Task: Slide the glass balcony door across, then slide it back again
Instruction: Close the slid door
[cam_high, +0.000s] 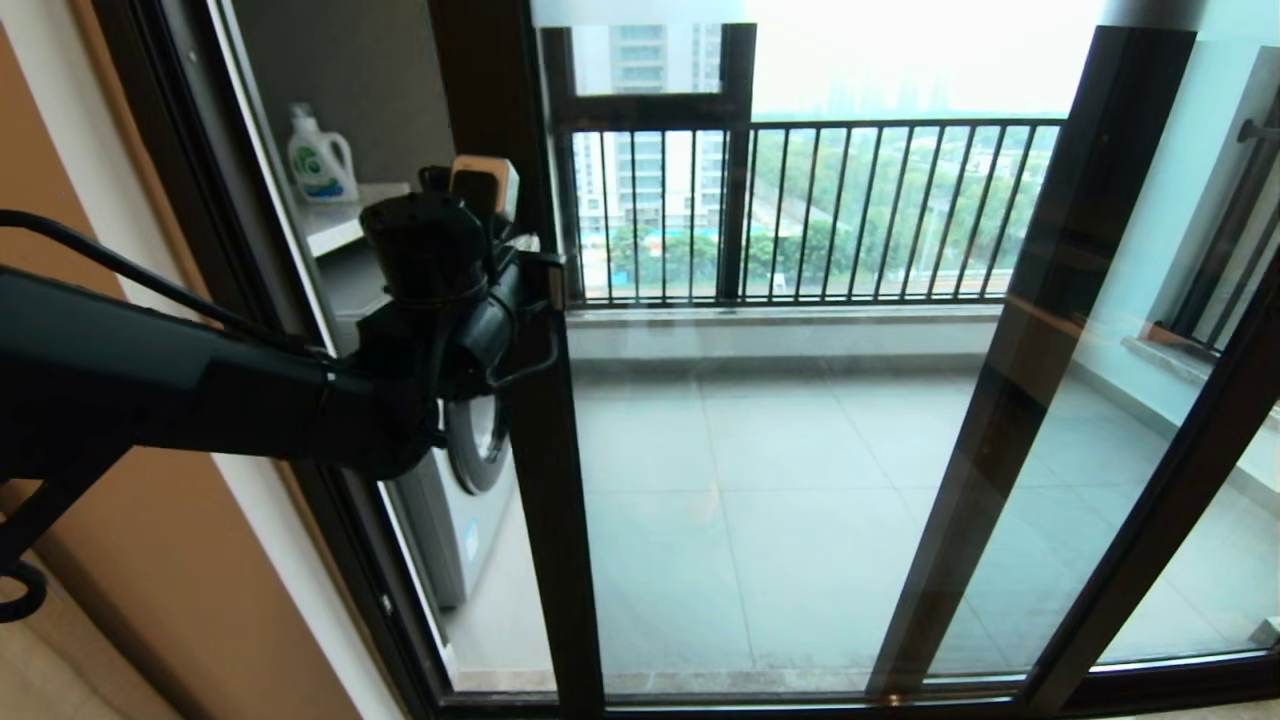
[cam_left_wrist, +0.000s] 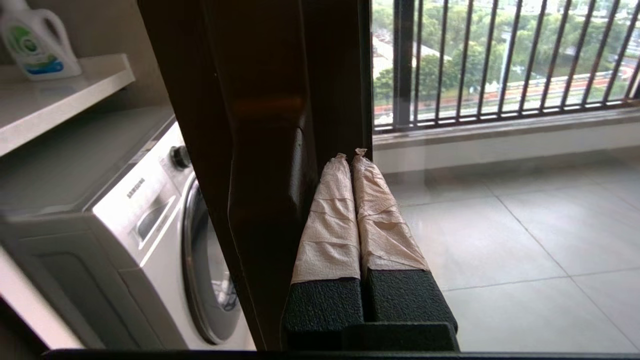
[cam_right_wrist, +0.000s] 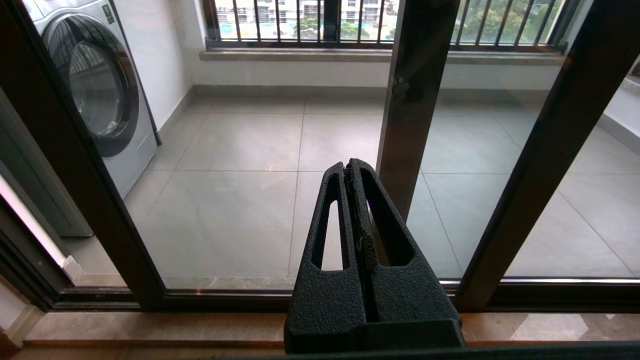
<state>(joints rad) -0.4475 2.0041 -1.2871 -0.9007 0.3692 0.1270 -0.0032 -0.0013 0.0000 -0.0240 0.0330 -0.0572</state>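
Both taped left gripper fingers together against glass balcony door upright.

High-rise flat, at the balcony threshold. Beyond the glass balcony door stood a washing machine, detergent bottle shelved above it; railing overlooked tower blocks.

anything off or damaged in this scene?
Only the left gripper: its fingertips are wrapped in wrinkled, frayed pale tape, shut against the glass balcony door upright. Right gripper is bare. Nothing looks spilled or broken.
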